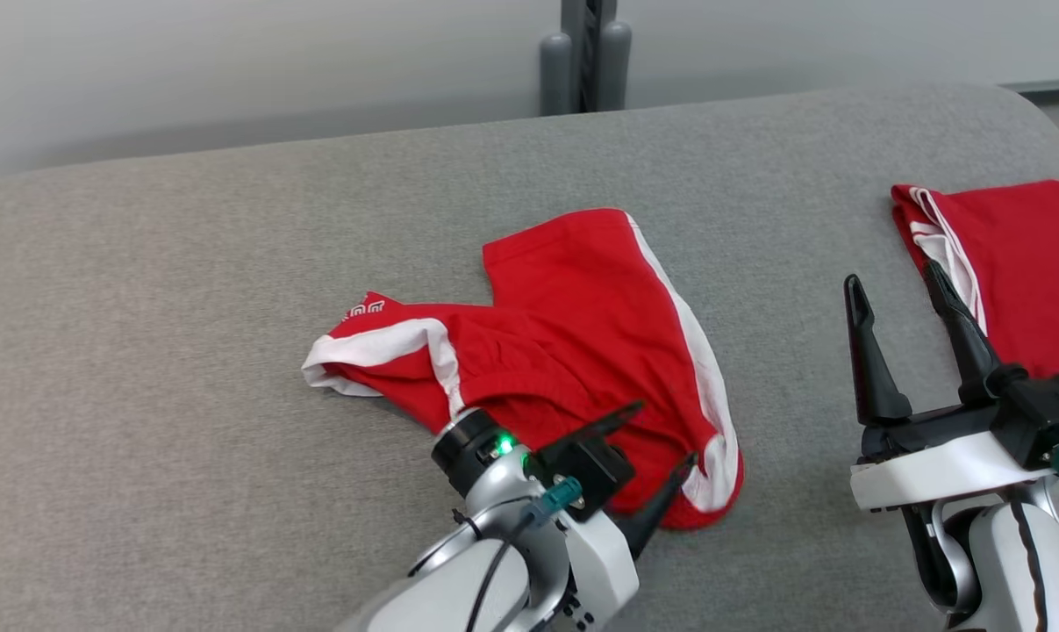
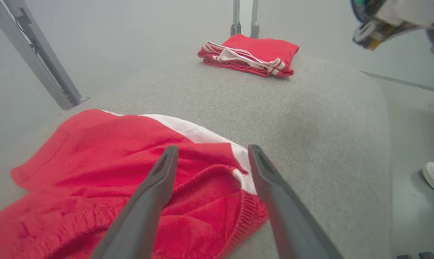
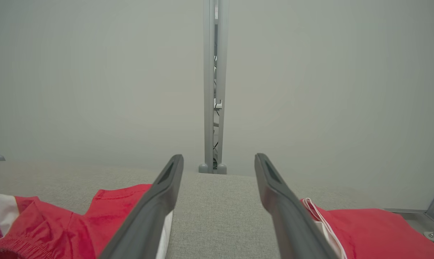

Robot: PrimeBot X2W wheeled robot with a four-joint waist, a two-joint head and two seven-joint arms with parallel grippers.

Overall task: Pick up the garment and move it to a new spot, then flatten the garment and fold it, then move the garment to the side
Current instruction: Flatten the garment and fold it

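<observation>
The left gripper (image 1: 665,432) and right gripper (image 1: 891,274) bear long dark tapered fingers (image 1: 871,377) on black mounts (image 1: 1033,412) with teal plugs (image 1: 562,494), atop silver-white arms (image 1: 459,597), the left one lit by a green light (image 1: 504,445).

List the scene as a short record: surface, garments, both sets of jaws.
surface: grey padded top
task garment: red shorts, white trim, crumpled, mid-surface
other garment: folded red garment, on the robot's right, apart from the shorts
left jaws: open, at the shorts' ribbed near corner; contact unclear
right jaws: open, empty, pointing between the two garments
</observation>
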